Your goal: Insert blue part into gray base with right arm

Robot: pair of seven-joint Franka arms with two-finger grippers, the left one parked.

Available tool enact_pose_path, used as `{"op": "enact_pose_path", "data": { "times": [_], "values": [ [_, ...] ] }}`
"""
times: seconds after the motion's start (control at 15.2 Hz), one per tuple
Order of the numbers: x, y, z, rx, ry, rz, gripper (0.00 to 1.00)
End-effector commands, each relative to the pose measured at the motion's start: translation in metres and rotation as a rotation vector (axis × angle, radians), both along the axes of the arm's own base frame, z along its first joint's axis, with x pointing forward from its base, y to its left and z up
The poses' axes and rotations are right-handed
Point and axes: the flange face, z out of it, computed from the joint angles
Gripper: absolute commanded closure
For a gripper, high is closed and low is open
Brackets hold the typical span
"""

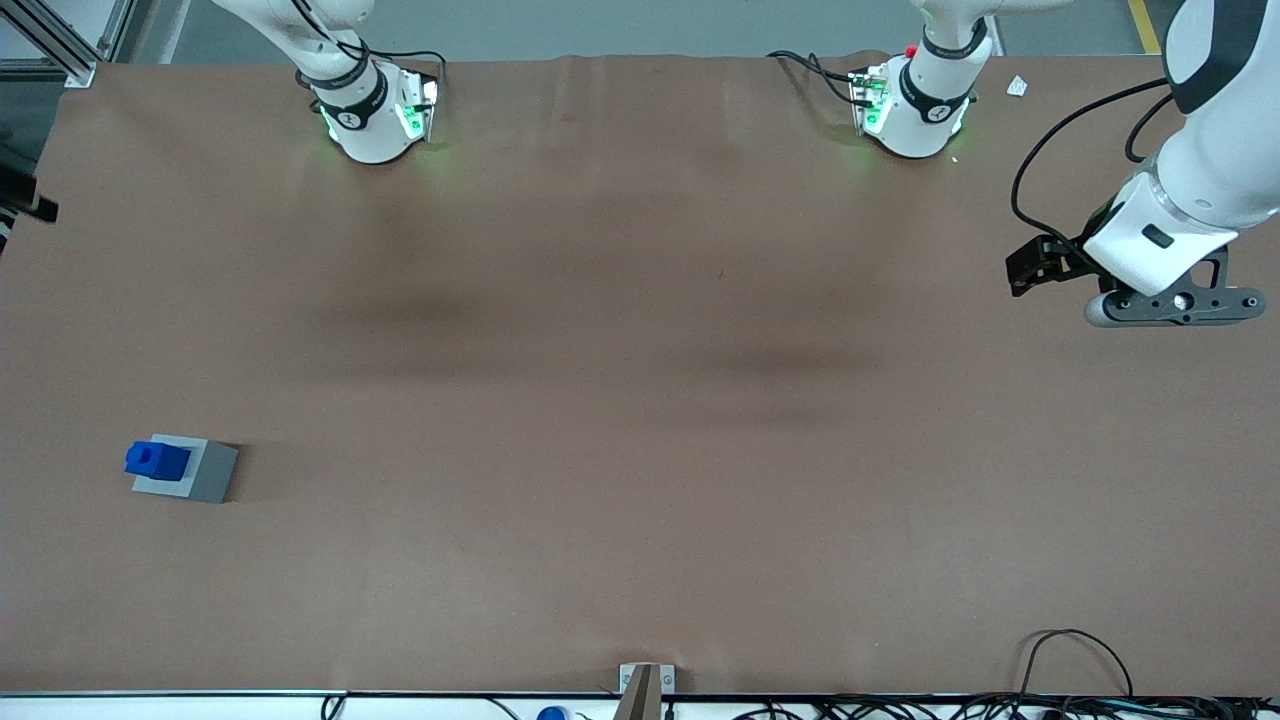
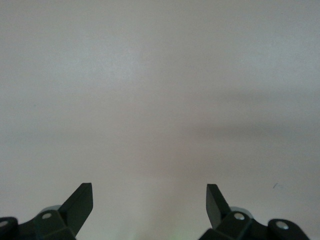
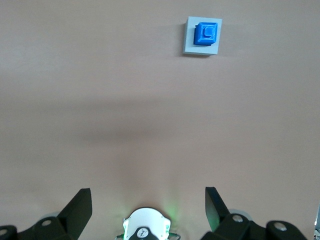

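Tool (image 3: 148, 202) open, high above table (image 3: 75, 75) | blue part (image 3: 205, 33) in gray base (image 3: 202, 36)

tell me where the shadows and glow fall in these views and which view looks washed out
Front view: soft dark shadow bands cross the brown table; green light glows at both arm bases. Right wrist view: the open gripper is high above the table, a faint shadow band below; blue part and gray base sharp. Left wrist view: pale, washed out.
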Motion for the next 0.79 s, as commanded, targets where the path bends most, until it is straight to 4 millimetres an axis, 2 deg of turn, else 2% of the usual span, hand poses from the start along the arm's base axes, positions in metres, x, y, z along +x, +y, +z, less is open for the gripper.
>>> {"op": "enact_pose_path", "data": {
  "times": [0.0, 0.07, 0.33, 0.46, 0.59, 0.73],
  "values": [
    [-0.019, 0.024, 0.015, -0.011, -0.024, 0.011, 0.0],
    [-0.021, 0.029, 0.017, -0.012, -0.033, 0.019, 0.0],
    [-0.017, 0.033, -0.013, -0.019, -0.072, 0.009, 0.0],
    [-0.018, 0.047, -0.025, -0.024, -0.077, -0.005, 0.0],
    [-0.015, 0.047, -0.029, -0.025, -0.077, -0.006, 0.0],
    [-0.014, 0.046, -0.018, -0.028, -0.098, -0.005, 0.0]
  ]
}}
